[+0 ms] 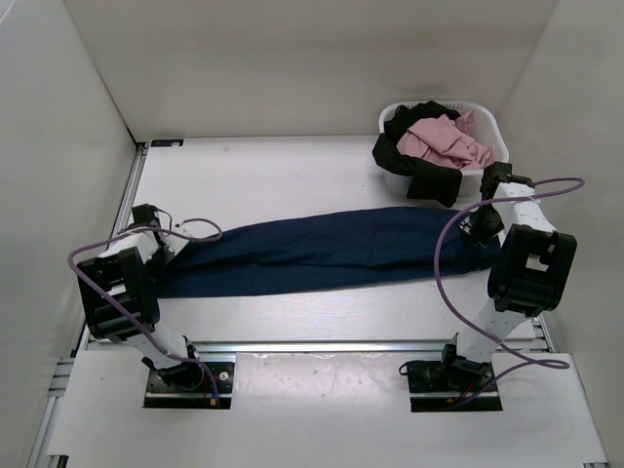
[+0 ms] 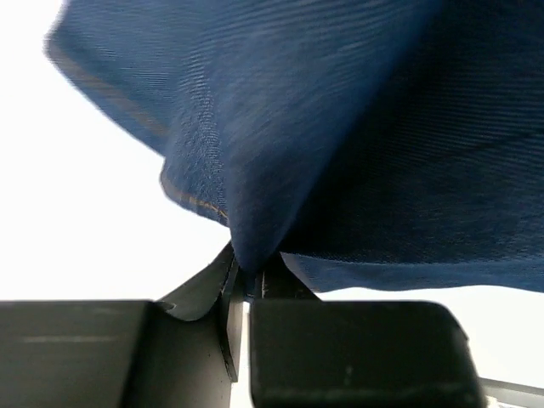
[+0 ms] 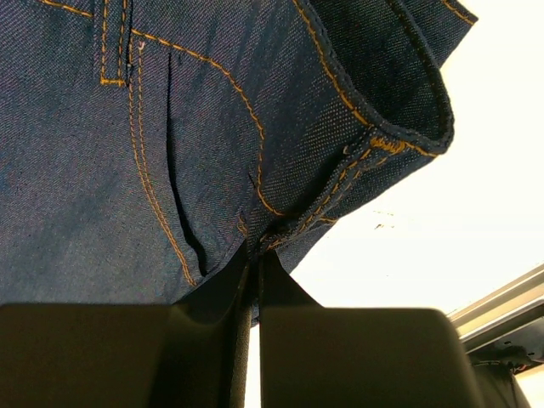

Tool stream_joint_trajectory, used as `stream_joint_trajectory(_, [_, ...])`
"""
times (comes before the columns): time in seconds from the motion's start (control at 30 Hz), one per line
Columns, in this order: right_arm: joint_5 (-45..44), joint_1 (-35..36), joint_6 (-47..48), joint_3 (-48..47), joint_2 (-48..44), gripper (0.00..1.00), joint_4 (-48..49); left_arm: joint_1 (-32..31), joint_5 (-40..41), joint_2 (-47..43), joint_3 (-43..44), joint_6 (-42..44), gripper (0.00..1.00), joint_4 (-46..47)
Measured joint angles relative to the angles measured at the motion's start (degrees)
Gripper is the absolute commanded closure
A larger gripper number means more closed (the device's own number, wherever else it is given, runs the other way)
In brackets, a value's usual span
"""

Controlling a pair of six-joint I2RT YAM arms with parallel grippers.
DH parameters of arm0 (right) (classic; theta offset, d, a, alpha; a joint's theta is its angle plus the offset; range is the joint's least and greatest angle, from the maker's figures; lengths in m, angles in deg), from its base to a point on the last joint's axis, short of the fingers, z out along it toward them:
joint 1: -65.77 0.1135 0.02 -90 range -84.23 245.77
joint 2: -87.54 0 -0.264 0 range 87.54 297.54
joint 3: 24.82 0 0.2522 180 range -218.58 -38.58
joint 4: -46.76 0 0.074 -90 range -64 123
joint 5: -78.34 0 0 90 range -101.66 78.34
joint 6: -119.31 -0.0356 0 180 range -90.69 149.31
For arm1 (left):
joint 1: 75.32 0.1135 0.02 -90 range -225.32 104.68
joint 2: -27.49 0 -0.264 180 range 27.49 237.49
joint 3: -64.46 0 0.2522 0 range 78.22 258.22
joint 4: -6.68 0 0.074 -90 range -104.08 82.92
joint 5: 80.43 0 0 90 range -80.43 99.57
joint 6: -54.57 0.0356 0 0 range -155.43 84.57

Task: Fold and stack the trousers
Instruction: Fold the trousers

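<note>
Dark navy-blue denim trousers (image 1: 322,249) stretch across my white table (image 1: 263,175); my left gripper (image 2: 251,274) pinches the hem end, my right gripper (image 3: 255,246) clamps the tan-stitched waistband corner.

We find the trousers (image 1: 322,251) stretched across the counter (image 1: 263,180) from 9 to 3 o'clock, barring the middle. Beyond them, from 10 to 1 o'clock, the counter lies bare and passable; a narrow bare strip runs at 6 o'clock. At 2 o'clock a basket (image 1: 495,129) heaped with clothes (image 1: 444,139) blocks the corner, just beside the right pincer (image 1: 476,228). Walls (image 1: 292,68) shut us in at 9, 12 and 3.
</note>
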Motion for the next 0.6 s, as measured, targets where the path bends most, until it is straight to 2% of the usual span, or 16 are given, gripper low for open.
stream_joint_trajectory(0.13, [-0.4,0.0,0.0,-0.7,0.0,1.0,-0.9,0.0,0.8,0.0,4.7,-0.2,0.86,-1.0])
stream_joint_trajectory(0.33, [0.2,0.0,0.0,-7.7,0.0,1.0,-3.2,-0.5,-0.4,1.1,18.7,-1.1,0.86,-3.7])
stream_joint_trajectory(0.6, [3.3,-0.1,-0.1,-15.0,0.0,1.0,-4.8,-1.6,-2.6,8.1,34.1,-3.2,0.86,-5.7])
